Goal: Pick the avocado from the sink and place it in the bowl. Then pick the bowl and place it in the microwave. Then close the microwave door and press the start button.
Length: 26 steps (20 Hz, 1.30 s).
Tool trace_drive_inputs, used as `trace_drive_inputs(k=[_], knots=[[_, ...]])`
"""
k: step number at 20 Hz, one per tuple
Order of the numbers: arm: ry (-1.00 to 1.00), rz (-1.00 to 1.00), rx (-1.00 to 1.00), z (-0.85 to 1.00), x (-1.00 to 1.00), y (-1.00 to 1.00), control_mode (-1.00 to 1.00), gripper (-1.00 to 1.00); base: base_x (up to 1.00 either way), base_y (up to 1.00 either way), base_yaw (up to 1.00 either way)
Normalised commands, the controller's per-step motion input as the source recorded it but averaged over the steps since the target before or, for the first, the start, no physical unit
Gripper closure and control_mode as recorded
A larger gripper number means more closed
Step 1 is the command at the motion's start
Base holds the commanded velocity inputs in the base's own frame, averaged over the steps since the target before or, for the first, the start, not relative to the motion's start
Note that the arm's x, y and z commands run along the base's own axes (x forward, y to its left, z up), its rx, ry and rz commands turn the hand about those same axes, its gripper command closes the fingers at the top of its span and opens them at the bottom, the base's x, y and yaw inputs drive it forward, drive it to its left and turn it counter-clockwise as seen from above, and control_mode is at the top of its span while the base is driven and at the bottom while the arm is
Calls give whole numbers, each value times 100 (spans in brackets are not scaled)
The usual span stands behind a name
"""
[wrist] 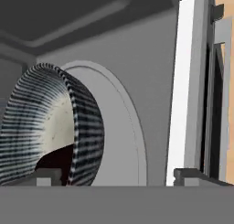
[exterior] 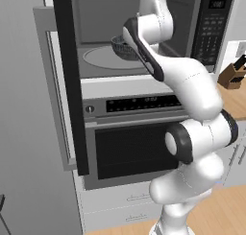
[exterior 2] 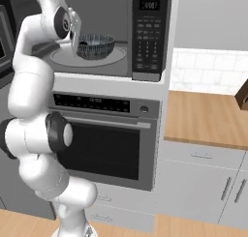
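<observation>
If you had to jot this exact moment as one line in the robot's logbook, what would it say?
striped blue-grey bowl: on round turntable in black microwave | dark avocado: inside bowl | gripper: open, at bowl | black microwave door: open

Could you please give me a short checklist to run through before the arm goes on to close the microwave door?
1. Bowl sits on the turntable inside the microwave: ok.
2. Avocado is in the bowl; a dark shape shows inside it in the hand view: ok.
3. Gripper has let go; fingertips stand wide apart, one by the bowl's rim: ok.
4. Hand is withdrawn from the cavity: not ok, its camera looks in from the open front.
5. Microwave door is open and swung left, ready to be pushed: ok.
6. Door's swing path is free of the arm: not ok.
</observation>
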Motion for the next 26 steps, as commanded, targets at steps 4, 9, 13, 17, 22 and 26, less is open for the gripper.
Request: trace_drive_inputs(k=[4, 9, 13, 17, 22, 26], knots=[[-41, 6, 0, -84, -100, -16, -100, -100, 0, 0, 0], [-36, 10, 0, -14, -100, -15, -100, -100, 0, 0, 0], [-19, 7, -1, -53, -100, 19, -100, -100, 0, 0, 0], [-7, 3, -6, -100, -100, 64, -100, -100, 0, 0, 0], [0, 0, -9, -100, -100, 89, -100, -100, 0, 0, 0], [4, 0, -5, -100, -82, 100, -100, -100, 0, 0, 0]])
